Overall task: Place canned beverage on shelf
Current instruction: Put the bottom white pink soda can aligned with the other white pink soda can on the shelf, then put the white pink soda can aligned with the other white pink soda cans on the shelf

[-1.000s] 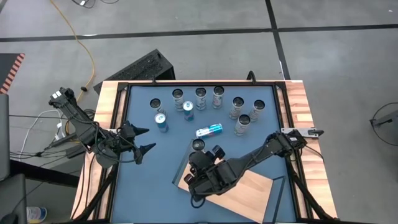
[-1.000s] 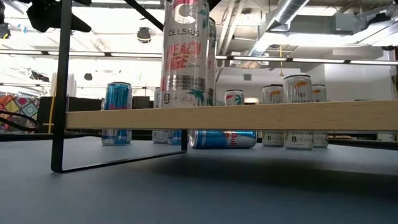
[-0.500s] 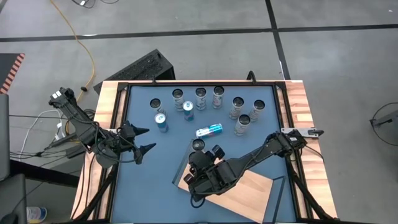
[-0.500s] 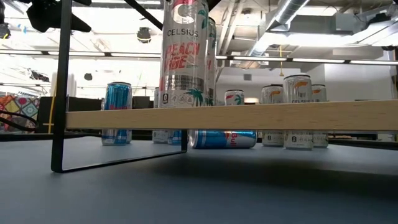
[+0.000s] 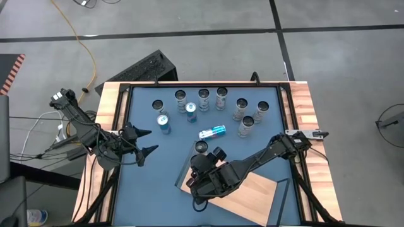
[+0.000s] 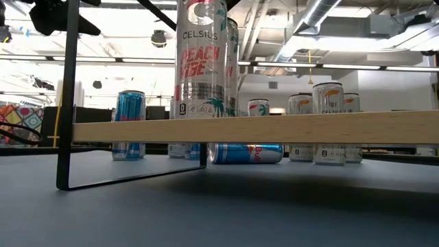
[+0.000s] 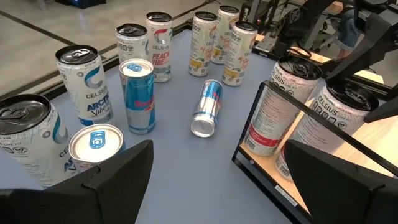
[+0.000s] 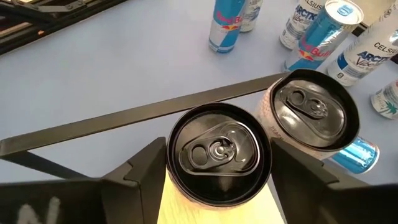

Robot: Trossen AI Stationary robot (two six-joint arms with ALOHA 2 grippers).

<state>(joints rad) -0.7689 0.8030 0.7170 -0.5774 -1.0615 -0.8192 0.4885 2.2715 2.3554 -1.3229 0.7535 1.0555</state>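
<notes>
Blue tabletop is carrying the shelf, where the Celsius can is standing beside another. The right gripper is widening around it, letting go; placement looks done. The left gripper is waiting, wide open and empty.

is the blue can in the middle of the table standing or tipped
Tipped: the blue can lies on its side on the table, its end showing.

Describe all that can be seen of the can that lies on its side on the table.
The Red Bull can is slim, blue and silver, metal by its look. It lies on its side on the blue table, between the upright cans and the shelf. Only the table touches it; no dent shows.
</notes>
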